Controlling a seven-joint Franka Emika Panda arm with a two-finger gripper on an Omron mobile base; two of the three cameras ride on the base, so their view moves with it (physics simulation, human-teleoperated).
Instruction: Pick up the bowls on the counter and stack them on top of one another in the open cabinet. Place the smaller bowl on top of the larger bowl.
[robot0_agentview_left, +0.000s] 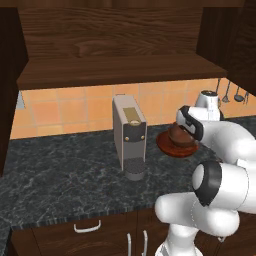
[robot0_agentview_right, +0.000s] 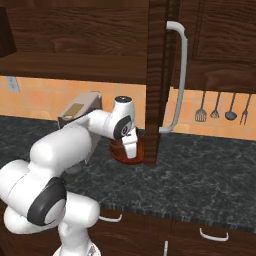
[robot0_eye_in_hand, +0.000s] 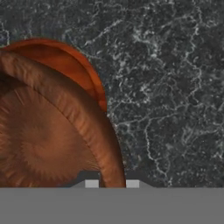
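Already the gripper pinches the smaller bowl's rim, one finger inside, one outside.

Its jaws stand narrow on that wall; the bowl's body spreads to one side of the fingers, sitting in the larger bowl on the counter. Above lies the open cabinet shelf. Likely obstacles: the coffee machine beside, and the cabinet door close by.

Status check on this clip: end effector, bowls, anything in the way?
End effector shut on smaller bowl rim. Smaller bowl sits in larger bowl on counter. Coffee machine stands beside.
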